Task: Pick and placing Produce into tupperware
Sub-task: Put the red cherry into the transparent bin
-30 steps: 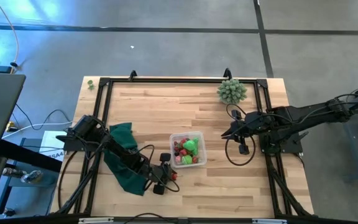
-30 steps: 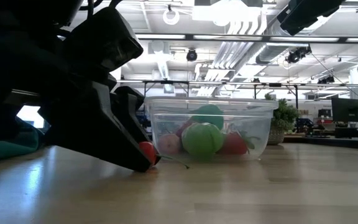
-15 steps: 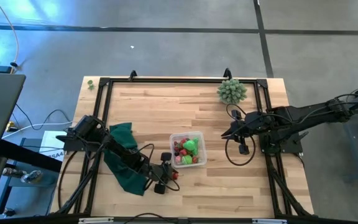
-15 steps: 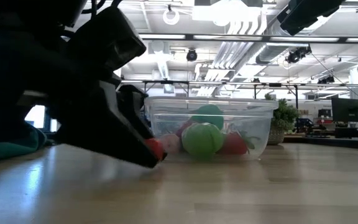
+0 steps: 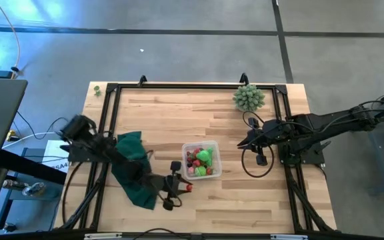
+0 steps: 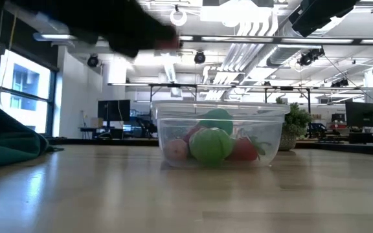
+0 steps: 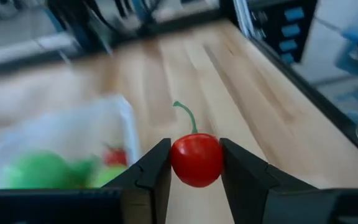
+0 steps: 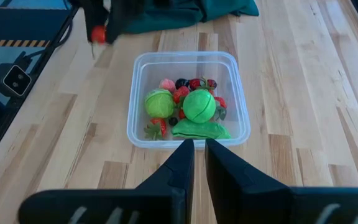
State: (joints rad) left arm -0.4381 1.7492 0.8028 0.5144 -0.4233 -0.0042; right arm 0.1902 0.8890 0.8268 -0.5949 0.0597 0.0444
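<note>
While the left gripper (image 7: 194, 165) pinches a red cherry (image 7: 196, 160) above the worktop (image 5: 245, 200) beside the tupperware (image 5: 201, 160), I note the right gripper (image 8: 194, 163) waits apart, fingers pressed together. Other produce (image 8: 185, 106) lies inside the tupperware.

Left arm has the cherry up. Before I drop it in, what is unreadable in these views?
- Left gripper, low view: motion blur; its grip on the cherry reads in the left wrist view.
- Tupperware, left wrist view: blurred and cut off by the picture's edge.
- Small dark pieces in the tupperware, right wrist view: too small to identify.
</note>
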